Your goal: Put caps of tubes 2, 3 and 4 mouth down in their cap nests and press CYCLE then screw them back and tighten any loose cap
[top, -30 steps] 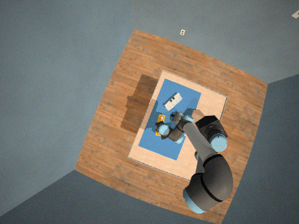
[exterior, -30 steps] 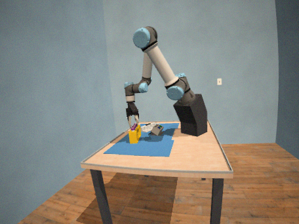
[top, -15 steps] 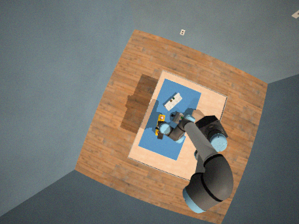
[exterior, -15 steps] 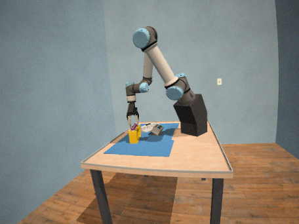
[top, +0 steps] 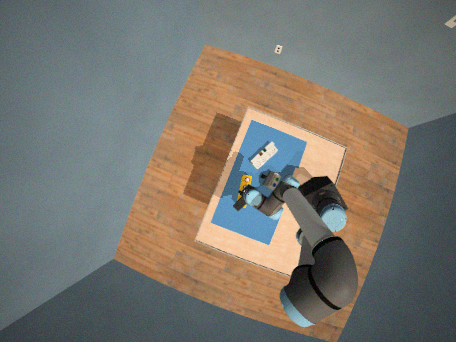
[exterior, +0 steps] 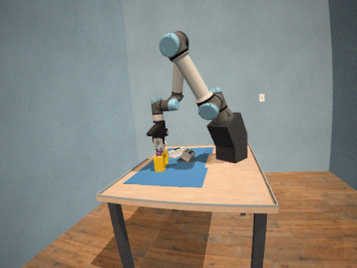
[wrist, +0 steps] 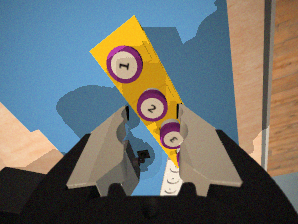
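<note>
The yellow decapping station DS (top: pixel 245 183) (exterior: pixel 159 163) (wrist: pixel 131 37) stands on the blue mat. In the wrist view, purple-rimmed cap 1 (wrist: pixel 124 64), cap 2 (wrist: pixel 152 106) and cap 3 (wrist: pixel 172 135) sit on their tubes; a sliver of cap 4 (wrist: pixel 178 157) shows behind the right finger. My gripper (exterior: pixel 159 150) (wrist: pixel 152 106) is open, its fingertips on either side of cap 2 with a gap at each side. The white cap tray CT (top: pixel 258 161) (exterior: pixel 177 153) (wrist: pixel 170 187) shows no cap that I can make out. Lamp states are too small to tell.
The grey key housing (top: pixel 271 179) (exterior: pixel 187 156) with blue and green keys stands between the station and the arm's base. A small black part (wrist: pixel 143 156) shows between the fingers in the wrist view. The blue mat (top: pixel 257 227) (exterior: pixel 176 179) lies on the wooden table.
</note>
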You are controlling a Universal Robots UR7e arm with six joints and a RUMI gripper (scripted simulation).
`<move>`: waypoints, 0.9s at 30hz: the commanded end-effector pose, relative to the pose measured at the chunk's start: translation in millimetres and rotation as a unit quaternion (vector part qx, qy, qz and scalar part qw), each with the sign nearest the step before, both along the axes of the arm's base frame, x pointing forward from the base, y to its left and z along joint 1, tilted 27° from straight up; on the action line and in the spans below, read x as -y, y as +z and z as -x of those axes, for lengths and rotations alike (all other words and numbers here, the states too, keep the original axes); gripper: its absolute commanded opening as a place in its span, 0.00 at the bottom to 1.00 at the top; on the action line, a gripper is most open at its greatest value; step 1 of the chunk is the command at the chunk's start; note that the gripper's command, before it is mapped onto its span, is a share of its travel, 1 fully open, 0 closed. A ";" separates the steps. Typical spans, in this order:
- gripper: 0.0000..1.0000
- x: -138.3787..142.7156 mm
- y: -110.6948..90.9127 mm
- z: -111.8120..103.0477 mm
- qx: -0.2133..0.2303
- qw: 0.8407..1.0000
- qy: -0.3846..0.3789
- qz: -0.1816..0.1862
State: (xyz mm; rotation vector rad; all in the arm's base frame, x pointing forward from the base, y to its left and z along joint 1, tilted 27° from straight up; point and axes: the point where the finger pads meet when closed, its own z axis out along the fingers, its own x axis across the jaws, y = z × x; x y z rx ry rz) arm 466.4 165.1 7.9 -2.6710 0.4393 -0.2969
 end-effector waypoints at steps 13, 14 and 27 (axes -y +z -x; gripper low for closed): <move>0.00 -0.1 0.4 -0.3 -0.003 1.000 -0.013 0.001; 0.00 -0.1 0.4 -0.3 -0.003 1.000 -0.013 0.001; 0.00 -0.1 0.5 -0.3 0.095 0.966 0.230 0.075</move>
